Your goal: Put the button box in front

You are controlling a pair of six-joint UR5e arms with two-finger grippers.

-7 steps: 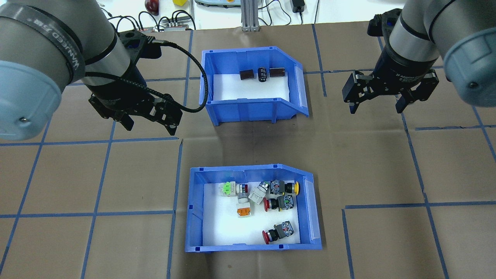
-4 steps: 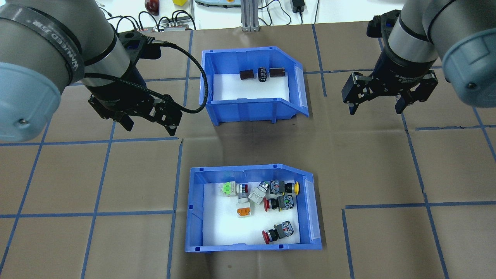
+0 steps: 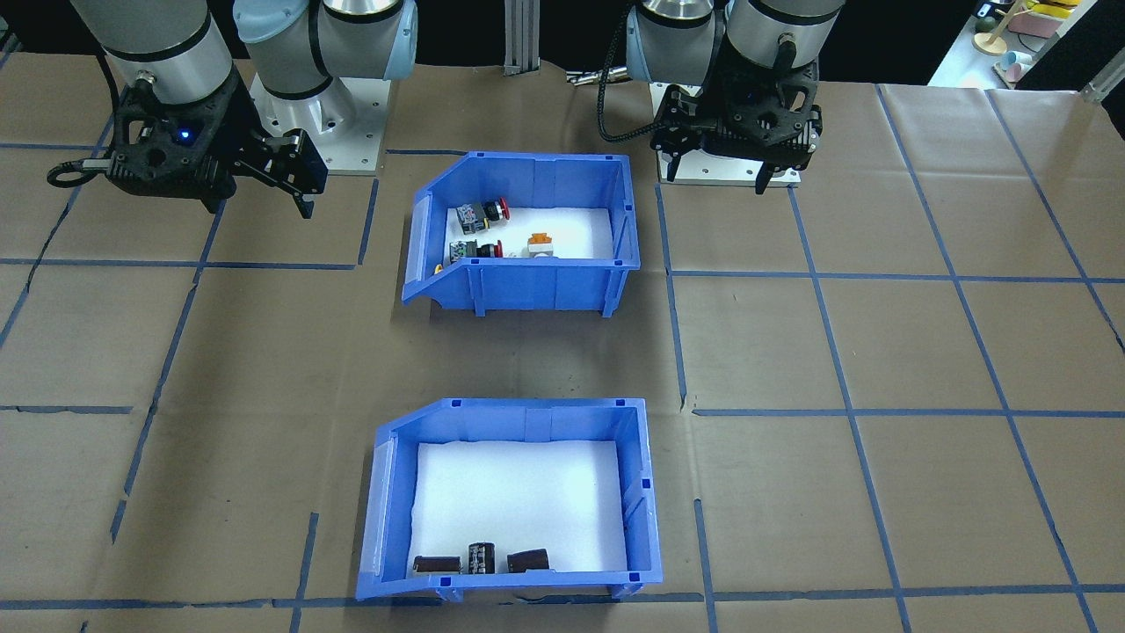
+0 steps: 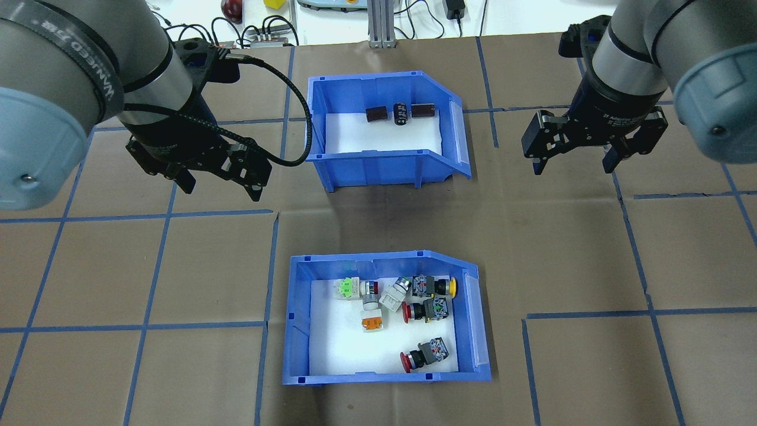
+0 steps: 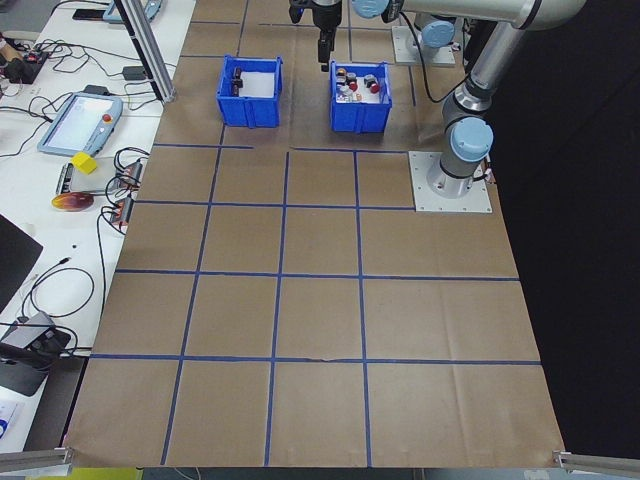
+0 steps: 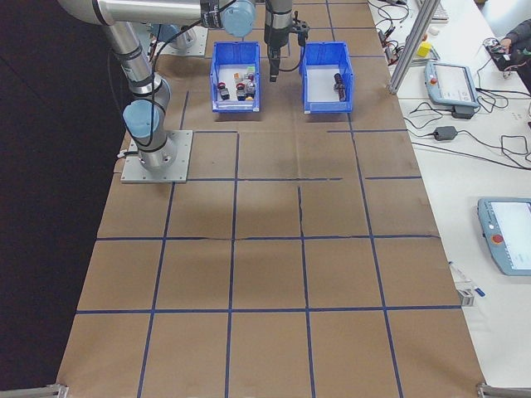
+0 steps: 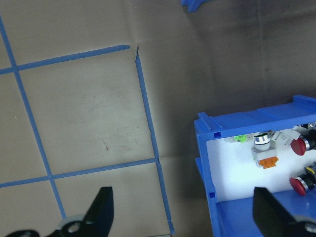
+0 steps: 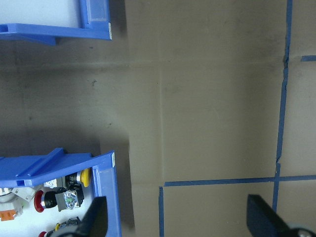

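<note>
The button box (image 4: pixel 295 319), a blue bin with a white liner and several red, yellow, green and orange push-buttons, sits on the table's near side by the robot's bases, also seen as the button box (image 3: pixel 527 290). My left gripper (image 4: pixel 222 189) hovers open and empty above the paper, to the left of the gap between the bins. The right gripper (image 4: pixel 572 168) hovers open and empty to the right of the far bin. The left wrist view shows the button box's corner (image 7: pixel 207 163). In the right wrist view the button box's angled end (image 8: pixel 106 187) shows.
A second blue bin (image 4: pixel 384 165) holding three dark cylinders stands on the far side, in line with the button box. Brown paper with a blue tape grid covers the table. A bench with cables and a teach pendant (image 5: pixel 78 120) lies beyond the far edge.
The left gripper has shifted slightly left and toward the far side. The right gripper has barely moved. Both bins have stayed put.
</note>
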